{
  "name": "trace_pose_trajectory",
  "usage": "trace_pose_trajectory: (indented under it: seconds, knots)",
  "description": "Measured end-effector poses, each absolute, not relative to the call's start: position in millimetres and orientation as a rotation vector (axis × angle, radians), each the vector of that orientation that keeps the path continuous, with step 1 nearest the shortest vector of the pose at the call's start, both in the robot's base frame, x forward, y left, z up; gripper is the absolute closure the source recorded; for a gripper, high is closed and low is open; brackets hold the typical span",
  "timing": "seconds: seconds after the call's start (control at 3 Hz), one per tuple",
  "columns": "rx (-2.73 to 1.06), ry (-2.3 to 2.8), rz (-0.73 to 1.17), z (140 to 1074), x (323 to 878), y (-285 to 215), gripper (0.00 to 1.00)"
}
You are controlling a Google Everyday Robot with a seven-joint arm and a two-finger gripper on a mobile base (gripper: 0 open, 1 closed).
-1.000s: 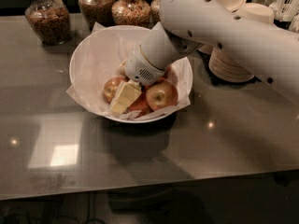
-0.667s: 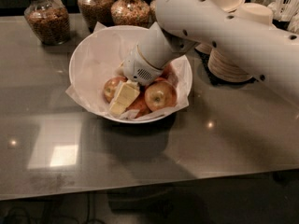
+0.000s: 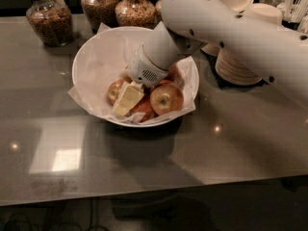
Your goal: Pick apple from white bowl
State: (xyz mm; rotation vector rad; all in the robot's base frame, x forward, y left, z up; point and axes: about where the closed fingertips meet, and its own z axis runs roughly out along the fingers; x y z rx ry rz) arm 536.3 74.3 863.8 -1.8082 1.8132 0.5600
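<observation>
The white bowl, lined with crinkled white paper, stands on the grey table at centre back. The apple, pale yellow-gold with a red blush and a dimpled stem end facing up, lies in its front right part. My gripper is down inside the bowl, just left of that apple. It sits between that apple and a smaller reddish apple, with another red apple below it. My white arm comes in from the upper right and hides the back of the bowl's contents.
Three glass jars of dry food stand behind the bowl. Stacked off-white paper bowls stand at the right, partly behind my arm. The glossy grey table runs to a front edge near the bottom.
My arm has shifted slightly to the left. The gripper stays low in the bowl among the apples, and the apples have not visibly moved.
</observation>
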Motion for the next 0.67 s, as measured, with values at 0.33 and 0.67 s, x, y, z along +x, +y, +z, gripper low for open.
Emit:
trace_pose_trajectory:
  seconds: [0.33, 0.67]
  knots:
    - [-1.808, 1.813, 0.560, 863.8, 536.3, 74.3, 0.84]
    - [-1.808, 1.813, 0.560, 863.8, 536.3, 74.3, 1.00]
